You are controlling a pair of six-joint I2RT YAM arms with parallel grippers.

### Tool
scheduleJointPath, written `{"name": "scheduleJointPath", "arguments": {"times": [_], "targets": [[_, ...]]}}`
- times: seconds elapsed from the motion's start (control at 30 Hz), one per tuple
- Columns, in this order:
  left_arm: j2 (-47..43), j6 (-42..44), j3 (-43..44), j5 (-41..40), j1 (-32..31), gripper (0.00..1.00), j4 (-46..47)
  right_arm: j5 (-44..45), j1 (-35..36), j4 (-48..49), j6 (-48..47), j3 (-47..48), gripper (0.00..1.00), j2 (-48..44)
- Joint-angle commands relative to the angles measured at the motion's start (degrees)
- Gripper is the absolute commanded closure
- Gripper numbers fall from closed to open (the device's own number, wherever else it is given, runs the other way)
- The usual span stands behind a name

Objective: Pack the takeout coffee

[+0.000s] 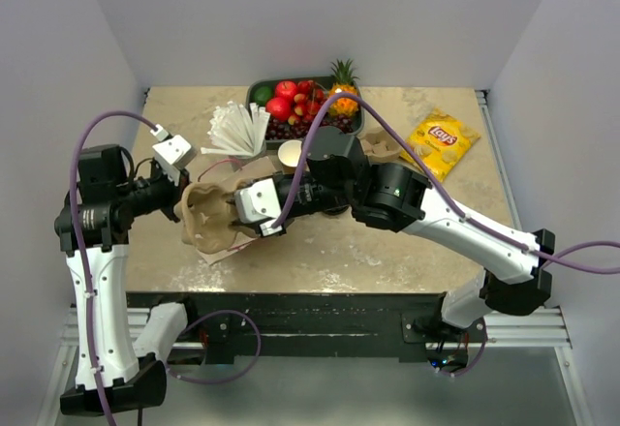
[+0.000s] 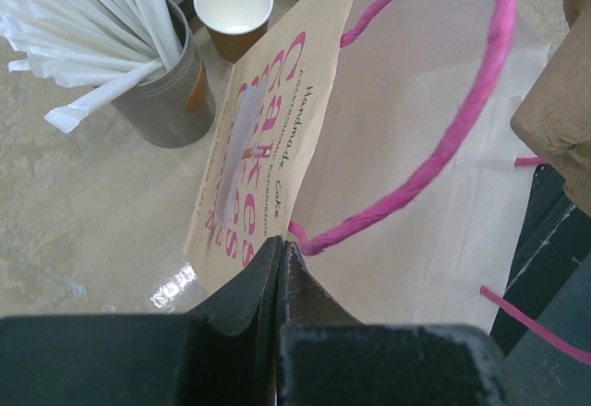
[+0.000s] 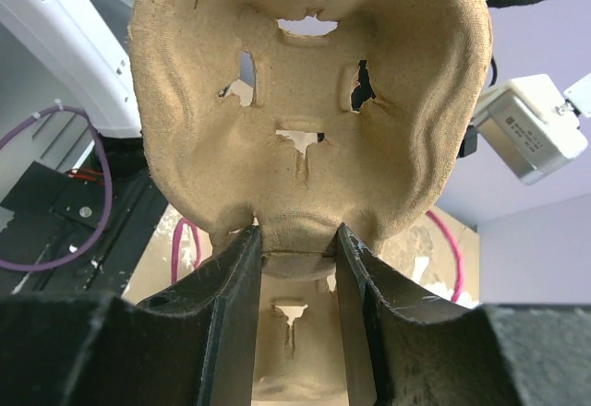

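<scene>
Right end effector (image 3: 297, 240), horizontal, clamps carrier (image 3: 185, 101); left end effector (image 2: 280, 244) pinches bag (image 2: 388, 148).

Moulded pulp carrier (image 3: 309, 83) on edge over beige table (image 1: 329, 242), paper bag (image 2: 406, 148) with pink print and cord handles, wrapped straws (image 2: 102, 18) in grey tin (image 2: 171, 101), lidless cup (image 2: 233, 5) near it, fruit (image 1: 291, 102) in dark tray (image 1: 276, 80), yellow chips (image 1: 441, 141) far right

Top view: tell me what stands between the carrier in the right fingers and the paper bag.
Nothing visible does. The pulp carrier, clamped in the right fingers, hangs right at the paper bag, whose edge the left fingers pinch. No lidded coffee shows.
</scene>
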Motion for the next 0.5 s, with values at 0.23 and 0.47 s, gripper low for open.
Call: {"name": "scheduleJointPath", "arguments": {"times": [0.23,0.47], "targets": [[-0.27,3.82,0.76,1.48,-0.25,1.0,-2.69,2.55,0.35,1.45,-4.37,2.33,0.75,0.71],[-0.09,5.32,1.02,0.78,-0.25,1.0,-2.87,2.38,0.35,-0.05,-5.52,2.94,0.75,0.8]]}}
